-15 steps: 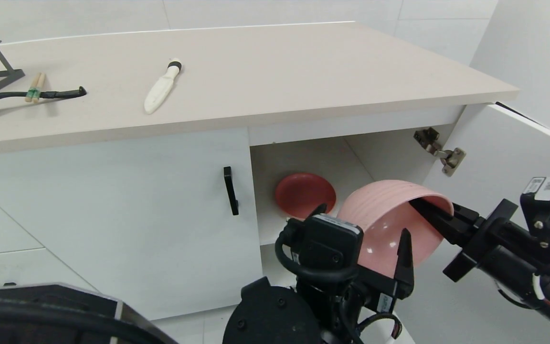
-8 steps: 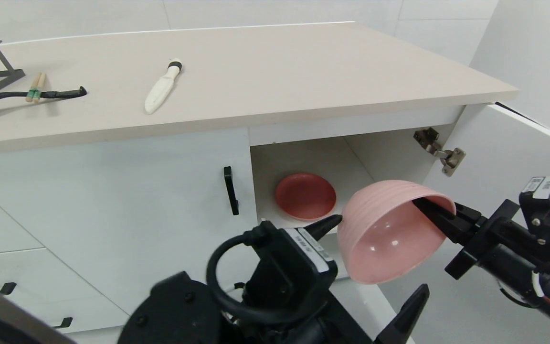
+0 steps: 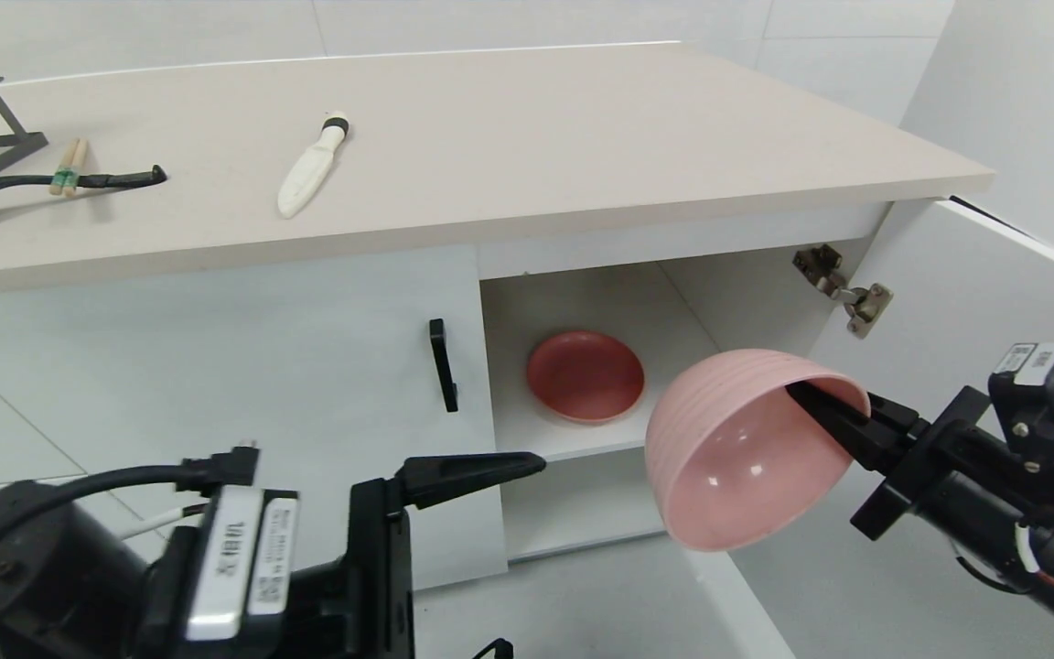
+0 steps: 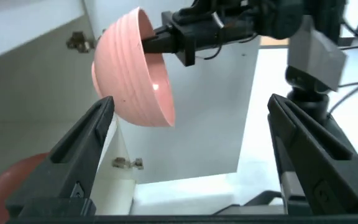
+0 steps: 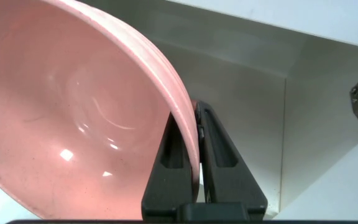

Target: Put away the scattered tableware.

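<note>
Pink bowl (image 3: 747, 448) held before the open cupboard (image 3: 737, 284), not yet shelved.
Right gripper (image 3: 806, 395) pinches the rim, one finger inside, one outside; the ribbed, glossy bowl hangs tilted, near and right of the red plate (image 3: 585, 375) on the shelf (image 3: 573, 437). Left gripper (image 4: 191, 104) stands wide, empty. Placing judged in hand; the next move calls for carrying it far-left, levelling, lowering beside the plate.

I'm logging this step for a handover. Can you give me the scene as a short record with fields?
right gripper: shut on the rim of the pink bowl
bowl position: tilted, in front of the open cabinet
left gripper: open, empty, low on the robot's left
shelf: red plate lying flat
countertop: knife and chopsticks not yet put away
</note>
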Available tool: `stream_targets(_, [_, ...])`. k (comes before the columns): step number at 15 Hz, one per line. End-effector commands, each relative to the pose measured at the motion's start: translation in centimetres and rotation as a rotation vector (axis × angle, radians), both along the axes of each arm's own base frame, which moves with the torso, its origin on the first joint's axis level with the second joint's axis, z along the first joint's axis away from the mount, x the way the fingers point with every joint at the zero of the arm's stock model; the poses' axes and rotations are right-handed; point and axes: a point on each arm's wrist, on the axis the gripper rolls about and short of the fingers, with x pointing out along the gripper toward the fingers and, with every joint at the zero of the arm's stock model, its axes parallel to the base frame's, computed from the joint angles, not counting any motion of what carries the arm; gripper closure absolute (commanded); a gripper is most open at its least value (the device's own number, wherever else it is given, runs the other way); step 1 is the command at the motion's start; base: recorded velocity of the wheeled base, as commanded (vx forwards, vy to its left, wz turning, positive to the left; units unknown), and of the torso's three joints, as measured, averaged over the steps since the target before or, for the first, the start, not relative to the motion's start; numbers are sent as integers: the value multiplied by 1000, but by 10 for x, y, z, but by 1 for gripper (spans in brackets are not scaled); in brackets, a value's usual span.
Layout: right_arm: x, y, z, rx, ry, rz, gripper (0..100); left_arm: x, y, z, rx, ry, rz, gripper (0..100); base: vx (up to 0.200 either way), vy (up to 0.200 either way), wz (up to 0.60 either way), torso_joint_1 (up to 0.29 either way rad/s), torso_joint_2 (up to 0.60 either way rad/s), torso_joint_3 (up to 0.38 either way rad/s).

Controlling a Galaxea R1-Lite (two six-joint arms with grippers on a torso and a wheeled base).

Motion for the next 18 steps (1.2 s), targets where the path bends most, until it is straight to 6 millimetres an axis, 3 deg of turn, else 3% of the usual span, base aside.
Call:
stream_targets(1, [0, -1, -2, -4, 8, -4, 100, -14, 30, 12, -42, -52, -2, 0, 0, 0, 0, 0, 0, 0])
stream_targets(5, [3, -5, -4, -10, 20, -30, 100, -27, 58, 18, -72, -97, 57, 0, 0, 0, 0, 0, 0, 0])
stream_targets(7, [5, -8, -6, -14, 27, -47, 100, -26, 80, 7, 5, -131, 207, 0, 0, 0, 0, 0, 0, 0])
stream_targets(9, [8, -13, -8, -17, 38, -77, 100, -29, 98, 10, 17, -156, 325, 0, 0, 0, 0, 0, 0, 0])
stream_targets(10, [17, -22, -15, -29, 71, -134, 100, -50, 118, 16, -19, -168, 388, 0, 0, 0, 0, 0, 0, 0])
stream_targets(11, [18, -25, -17, -33, 81, -151, 100, -59, 123, 17, -31, -173, 401, 0, 0, 0, 0, 0, 0, 0])
stream_targets(12, [21, -29, -25, -49, 121, -175, 100, -89, 141, 14, -68, -195, 439, 0, 0, 0, 0, 0, 0, 0])
stream_targets(14, [22, -30, -32, -62, 152, -180, 100, -120, 156, 8, -74, -173, 510, 0, 0, 0, 0, 0, 0, 0])
stream_targets(18, [23, -31, -33, -63, 156, -186, 100, -122, 163, 11, -123, -94, 815, 0, 0, 0, 0, 0, 0, 0])
